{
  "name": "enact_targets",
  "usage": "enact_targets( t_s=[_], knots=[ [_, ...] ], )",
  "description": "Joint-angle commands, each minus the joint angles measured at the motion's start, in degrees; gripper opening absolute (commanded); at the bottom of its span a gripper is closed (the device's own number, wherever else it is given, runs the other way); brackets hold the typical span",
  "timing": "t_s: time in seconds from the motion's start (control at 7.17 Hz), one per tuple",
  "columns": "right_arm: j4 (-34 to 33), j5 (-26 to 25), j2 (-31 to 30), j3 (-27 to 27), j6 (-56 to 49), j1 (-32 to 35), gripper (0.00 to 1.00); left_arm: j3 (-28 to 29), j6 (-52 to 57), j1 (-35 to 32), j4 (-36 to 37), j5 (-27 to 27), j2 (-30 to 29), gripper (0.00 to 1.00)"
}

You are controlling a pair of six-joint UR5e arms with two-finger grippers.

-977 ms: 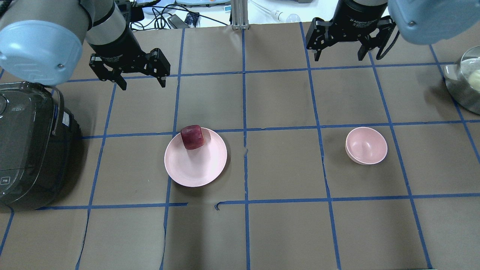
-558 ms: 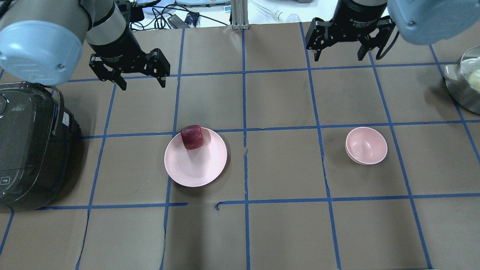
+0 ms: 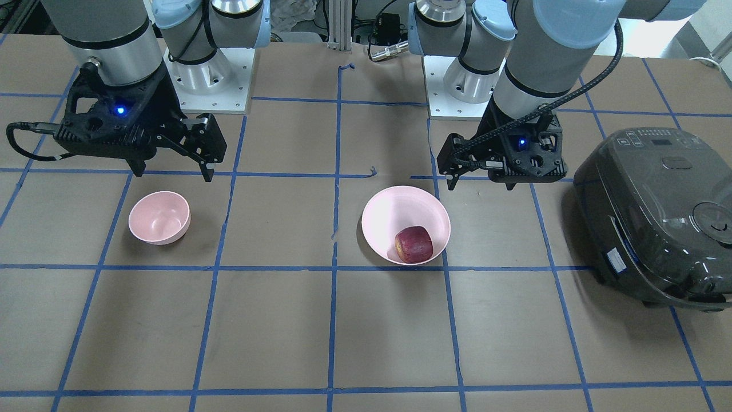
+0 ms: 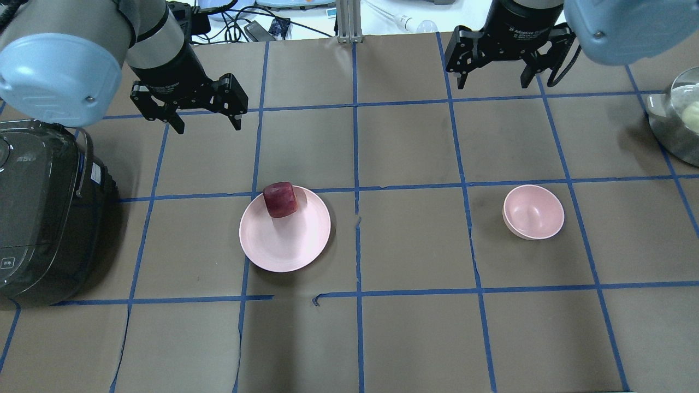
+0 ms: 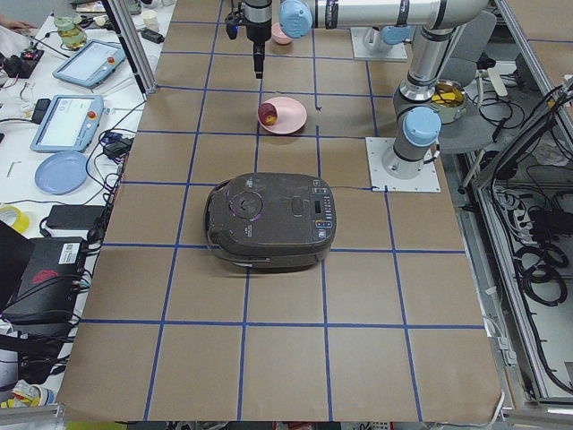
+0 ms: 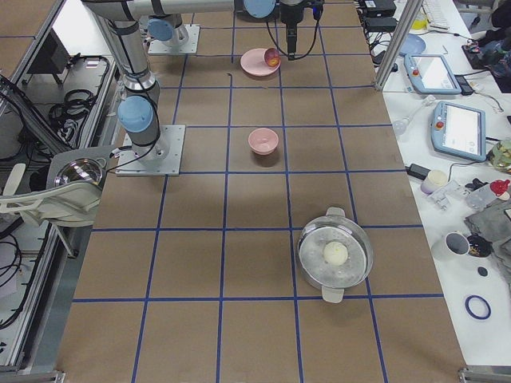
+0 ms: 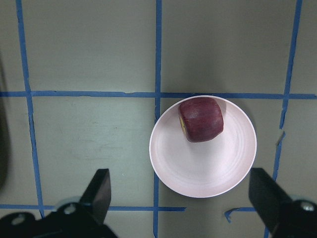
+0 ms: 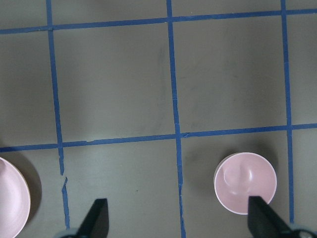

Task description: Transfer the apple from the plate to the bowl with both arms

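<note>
While the apple (image 4: 280, 200) stays at the far rim of the plate (image 4: 284, 248) and the bowl (image 4: 533, 212) sits unmoved on the worktop (image 4: 409, 245), the left tool (image 4: 208, 128) has barely shifted, fingers spread wide; the right tool (image 4: 494, 86) hangs released too.

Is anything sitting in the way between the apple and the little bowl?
Nothing visible. Only bare table with blue tape lies between the apple on the plate and the bowl.

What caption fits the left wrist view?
Open left gripper frames the apple resting at the edge of the pink plate.
</note>
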Motion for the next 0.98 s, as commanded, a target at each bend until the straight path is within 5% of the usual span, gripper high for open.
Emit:
enact_targets(
  t_s=[0.0, 0.84],
  knots=[
    [0.0, 0.1, 0.0, 0.0, 0.0, 0.0, 1.00, -0.1, 0.0, 0.0, 0.0, 0.0, 0.0, 1.00],
    [0.1, 0.1, 0.0, 0.0, 0.0, 0.0, 1.00, -0.4, -0.9, -0.1, 1.1, -0.3, -0.7, 1.00]
  ],
)
